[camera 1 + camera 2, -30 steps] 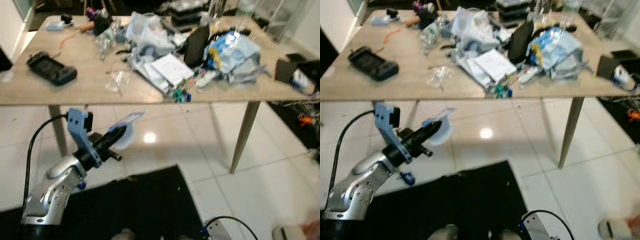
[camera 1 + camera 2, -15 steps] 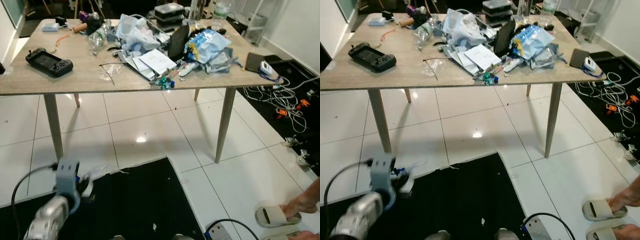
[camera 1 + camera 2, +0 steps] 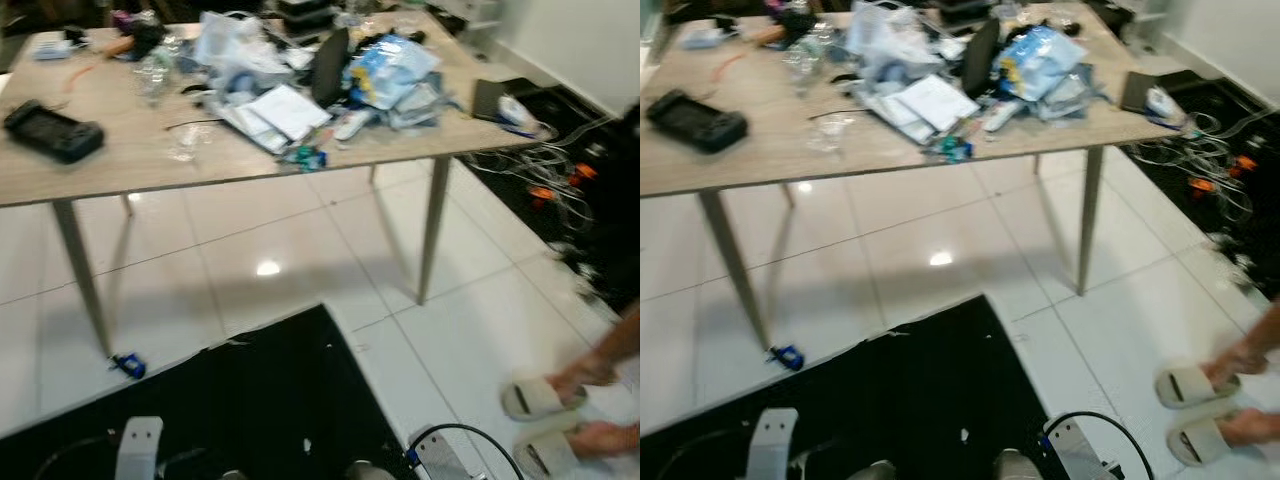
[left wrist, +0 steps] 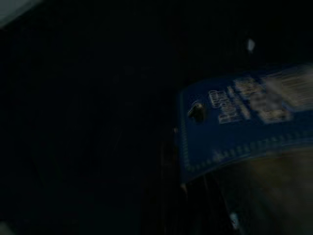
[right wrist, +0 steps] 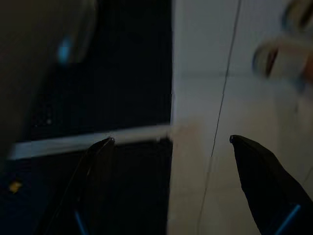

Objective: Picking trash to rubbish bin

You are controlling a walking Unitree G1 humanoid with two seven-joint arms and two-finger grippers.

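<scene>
My left arm hangs low at the bottom left, where its grey wrist mount (image 3: 139,445) pokes up over the black mat (image 3: 250,400). The left wrist view is very dark. A blue printed packet (image 4: 244,117) sits close before the camera, and the left gripper seems shut on it. My right gripper (image 5: 171,139) hangs open over the mat's edge and the white tiles, both black fingers (image 5: 98,166) spread wide with nothing between them. More litter, a blue plastic bag (image 3: 385,65) and crumpled wrappers (image 3: 230,50), lies piled on the wooden table (image 3: 120,170).
A person's feet in pale slippers (image 3: 540,395) stand on the tiles at the right. Cables (image 3: 545,170) trail on a dark mat past the table's right end. A small blue scrap (image 3: 128,365) lies by the table leg (image 3: 85,270). A black controller (image 3: 50,130) rests on the table.
The camera has swung and blurred. My left arm, raised with the packet a second ago, has dropped to the bottom edge. The person's feet now show further into the picture.
</scene>
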